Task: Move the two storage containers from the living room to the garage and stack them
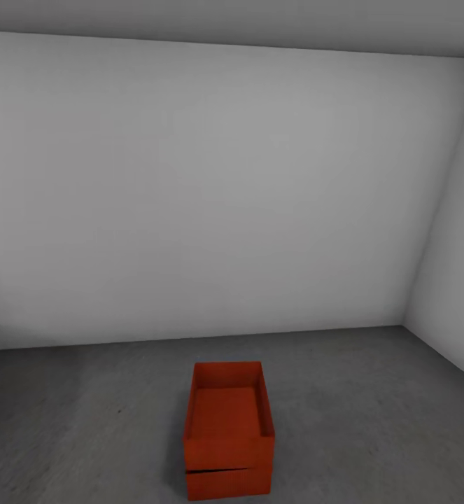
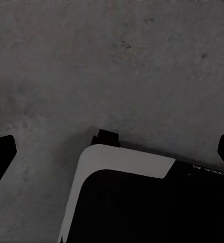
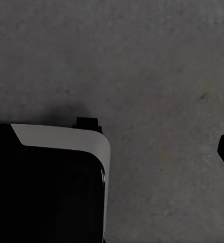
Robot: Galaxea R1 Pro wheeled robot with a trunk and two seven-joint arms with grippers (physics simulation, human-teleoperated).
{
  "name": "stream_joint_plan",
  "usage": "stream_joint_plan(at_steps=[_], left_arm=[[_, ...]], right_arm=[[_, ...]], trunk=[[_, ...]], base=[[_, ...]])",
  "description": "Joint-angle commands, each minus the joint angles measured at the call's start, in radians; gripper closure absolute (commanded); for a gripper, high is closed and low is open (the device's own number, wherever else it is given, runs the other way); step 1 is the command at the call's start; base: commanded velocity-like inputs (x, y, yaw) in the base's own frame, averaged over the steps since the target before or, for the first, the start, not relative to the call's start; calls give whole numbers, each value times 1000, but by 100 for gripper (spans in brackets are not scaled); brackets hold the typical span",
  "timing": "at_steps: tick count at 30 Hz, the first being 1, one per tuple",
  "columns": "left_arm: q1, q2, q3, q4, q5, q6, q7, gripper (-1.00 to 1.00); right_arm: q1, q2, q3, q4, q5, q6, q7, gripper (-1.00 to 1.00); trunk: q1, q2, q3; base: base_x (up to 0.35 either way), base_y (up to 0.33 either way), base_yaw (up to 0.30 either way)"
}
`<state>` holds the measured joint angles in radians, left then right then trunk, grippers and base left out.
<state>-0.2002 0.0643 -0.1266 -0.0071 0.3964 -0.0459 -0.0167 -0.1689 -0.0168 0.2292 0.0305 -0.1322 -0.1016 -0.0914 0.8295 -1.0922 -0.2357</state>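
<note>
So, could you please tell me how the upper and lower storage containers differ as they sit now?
The upper container rests on the lower container, which sits on the concrete floor. The upper shows its open inside; the lower shows just a front strip. A dark gap at the left of the seam suggests the upper sits slightly askew. Both are orange-red.

Plain white-grey walls (image 1: 211,189) meet in corner; dark rough concrete floor (image 1: 357,406).
</note>
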Motion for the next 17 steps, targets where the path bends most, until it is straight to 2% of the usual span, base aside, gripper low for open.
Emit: stream_joint_plan(at_steps=[1, 9, 14, 17], left_arm=[[-1, 0, -8, 0, 9, -3, -2, -100], [-1, 1, -9, -2, 9, -3, -2, -100], [-1, 2, -10, -4, 9, -3, -2, -100], [-1, 1, -9, -4, 9, -3, -2, -100]], right_arm=[[-1, 0, 9, 3, -10, -7, 1, -100], [-1, 1, 9, 3, -8, -14, -7, -100], [-1, 16, 5, 2, -6, -16, -7, -100], [-1, 13, 5, 2, -10, -15, -7, -100]], trunk=[[0, -1, -1], [0, -1, -1], [0, -1, -1], [0, -1, -1]], base=[[0, 0, 0], [0, 0, 0], [0, 0, 0], [0, 0, 0]])
